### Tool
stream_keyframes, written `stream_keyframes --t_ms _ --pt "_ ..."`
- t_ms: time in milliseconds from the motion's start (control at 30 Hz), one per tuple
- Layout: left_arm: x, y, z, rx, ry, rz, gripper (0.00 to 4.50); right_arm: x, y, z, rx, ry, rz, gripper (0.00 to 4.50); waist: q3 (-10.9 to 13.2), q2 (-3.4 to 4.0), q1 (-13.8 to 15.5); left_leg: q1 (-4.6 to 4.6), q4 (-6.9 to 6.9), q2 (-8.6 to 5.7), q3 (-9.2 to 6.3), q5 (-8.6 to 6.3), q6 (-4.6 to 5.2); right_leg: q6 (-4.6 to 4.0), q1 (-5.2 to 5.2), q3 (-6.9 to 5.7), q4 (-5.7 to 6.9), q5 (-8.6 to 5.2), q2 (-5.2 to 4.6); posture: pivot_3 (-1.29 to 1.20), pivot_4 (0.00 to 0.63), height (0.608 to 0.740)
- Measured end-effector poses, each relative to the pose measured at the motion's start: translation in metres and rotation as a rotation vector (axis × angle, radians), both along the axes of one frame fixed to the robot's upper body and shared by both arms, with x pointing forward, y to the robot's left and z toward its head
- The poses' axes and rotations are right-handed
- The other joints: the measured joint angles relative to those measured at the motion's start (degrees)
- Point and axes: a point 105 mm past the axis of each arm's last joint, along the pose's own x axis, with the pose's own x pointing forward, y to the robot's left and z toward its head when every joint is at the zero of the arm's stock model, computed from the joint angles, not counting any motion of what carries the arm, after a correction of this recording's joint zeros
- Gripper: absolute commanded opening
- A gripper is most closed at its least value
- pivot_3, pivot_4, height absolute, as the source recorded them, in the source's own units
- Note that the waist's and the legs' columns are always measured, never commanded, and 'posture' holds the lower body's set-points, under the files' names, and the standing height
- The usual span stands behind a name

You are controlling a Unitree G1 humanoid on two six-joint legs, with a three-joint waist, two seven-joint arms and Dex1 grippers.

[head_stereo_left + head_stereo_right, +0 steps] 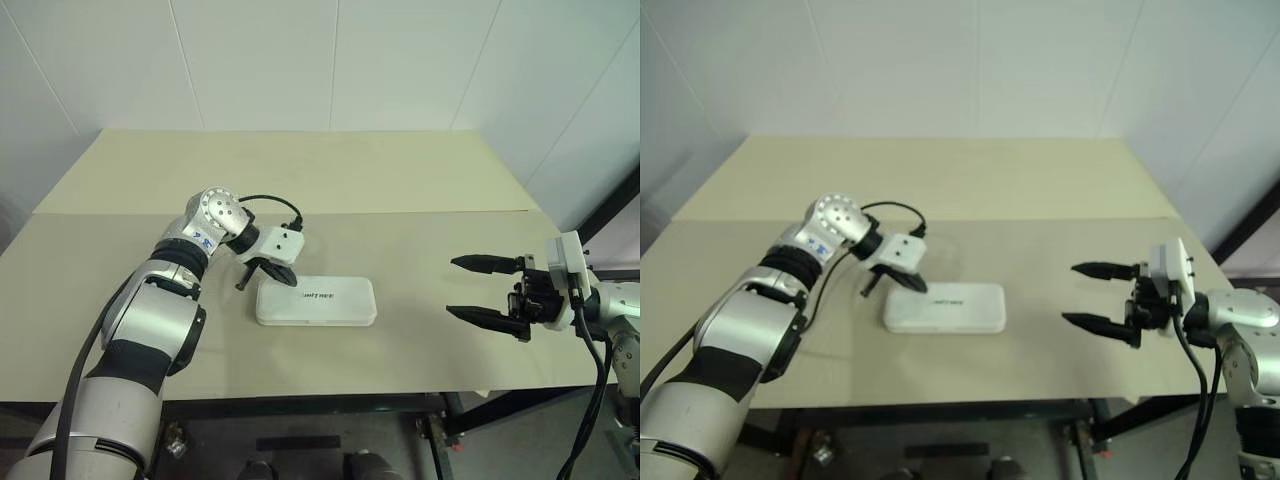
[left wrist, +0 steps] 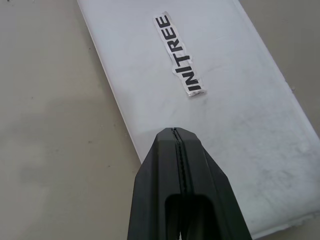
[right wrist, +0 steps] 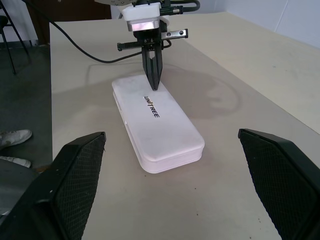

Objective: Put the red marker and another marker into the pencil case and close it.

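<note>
Two grippers are flanking the pencil case [image 1: 316, 301], which is lying shut on the worktop [image 1: 420, 230]. The left gripper [image 3: 153, 82], clenched and empty, is pressing down at its lid's end (closing step, apparently finishing); the right gripper [image 1: 482, 292] is waiting released, well apart. Next: verifying closure.

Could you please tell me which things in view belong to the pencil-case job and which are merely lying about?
Part of the job:
- pencil case, lid down
- left claw, shut, tips at the lid
- right claw, open, off to the side

Lying about:
- nothing besides the table itself
</note>
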Motion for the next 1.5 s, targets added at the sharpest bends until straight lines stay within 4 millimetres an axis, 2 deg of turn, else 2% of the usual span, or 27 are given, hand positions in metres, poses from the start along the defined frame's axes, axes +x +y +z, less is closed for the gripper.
stream_keyframes --t_ms 167,267,367,500,600,767,833,933,1100,1233,1267,1500 --pt "-0.002 -0.003 0.0 -0.074 0.064 0.034 0.01 0.001 -0.001 0.0 -0.005 -0.001 -0.006 4.5 0.0 0.0 -0.05 -0.03 0.03 -0.02 0.0 0.04 0.05 0.01 0.01 0.01 -0.01 0.0 0.01 0.0 0.15 0.74" --pt "-0.006 -0.012 0.003 -0.258 0.179 0.068 0.01 0.002 -0.001 0.0 -0.006 -0.002 -0.007 4.5 0.01 -0.02 -0.01 -0.31 0.0 -0.02 -0.04 0.04 0.05 0.03 -0.29 -0.02 0.04 0.02 0.01 0.0 0.15 0.74" --pt "-0.004 -0.018 0.026 -0.509 0.216 0.093 0.01 0.002 -0.001 0.0 -0.007 -0.001 -0.008 4.5 0.02 -0.02 0.0 -0.53 -0.09 0.02 -0.07 0.03 0.02 0.0 -0.56 -0.08 0.08 -0.01 0.0 0.0 0.15 0.74" --pt "-0.002 -0.01 0.047 -0.707 0.174 0.086 0.01 0.002 -0.002 -0.001 -0.006 0.002 -0.012 4.5 0.01 -0.01 0.06 -0.48 -0.19 0.05 -0.07 0.01 0.0 -0.06 -0.58 -0.11 0.06 -0.06 -0.02 0.0 0.15 0.74" --pt "-0.004 -0.001 0.048 -0.828 0.143 0.078 0.01 0.003 -0.003 -0.002 -0.003 0.009 -0.018 4.5 0.01 -0.01 0.08 -0.44 -0.11 0.06 -0.04 0.01 -0.01 -0.07 -0.54 -0.1 0.12 -0.06 -0.05 0.0 0.15 0.74" --pt "-0.007 0.018 0.042 -0.891 0.116 0.103 0.01 0.006 -0.003 -0.001 -0.003 0.012 -0.014 4.5 0.01 -0.01 -0.01 -0.33 -0.02 0.04 -0.03 0.02 -0.02 -0.03 -0.43 -0.09 0.16 -0.02 -0.05 0.0 0.15 0.74" --pt "-0.01 0.025 0.044 -0.921 0.112 0.107 0.39 0.008 -0.001 -0.001 -0.006 0.014 -0.007 4.5 0.01 -0.01 -0.11 -0.3 -0.04 0.05 -0.02 0.02 -0.02 -0.03 -0.41 -0.08 0.17 -0.02 -0.04 0.0 0.15 0.74" --pt "-0.018 0.039 0.039 -0.928 0.156 0.126 1.22 0.009 -0.001 0.0 -0.005 0.015 -0.004 4.5 0.02 0.0 -0.24 -0.27 -0.11 0.1 -0.06 0.02 -0.02 -0.05 -0.42 -0.08 0.17 -0.03 -0.04 0.0 0.15 0.74" --pt "-0.027 0.058 0.018 -0.845 0.208 0.176 2.99 0.01 -0.002 -0.002 -0.009 0.024 -0.003 4.5 0.02 0.0 -0.06 -0.28 -0.09 0.09 -0.05 0.02 -0.02 -0.08 -0.41 -0.1 0.16 -0.05 -0.06 0.0 0.15 0.74" --pt "-0.03 0.063 0.016 -0.858 0.217 0.179 4.3 0.011 -0.002 0.0 -0.014 0.02 0.005 4.5 0.02 0.0 0.0 -0.28 -0.02 0.07 -0.03 0.02 -0.02 -0.08 -0.37 -0.09 0.16 -0.05 -0.08 0.0 0.15 0.74" --pt "-0.031 0.065 0.017 -0.867 0.218 0.181 4.46 0.011 -0.001 0.001 -0.014 0.018 0.006 4.5 0.02 0.0 -0.01 -0.28 -0.02 0.07 -0.03 0.02 -0.02 -0.09 -0.37 -0.1 0.16 -0.05 -0.08 0.0 0.15 0.74" --pt "-0.036 0.075 0.022 -0.911 0.234 0.197 4.46 0.011 -0.002 0.002 -0.024 0.019 0.007 4.5 0.03 0.01 -0.24 -0.27 -0.11 0.09 -0.02 0.02 -0.02 -0.13 -0.41 -0.11 0.15 -0.08 -0.04 0.0 0.15 0.74"
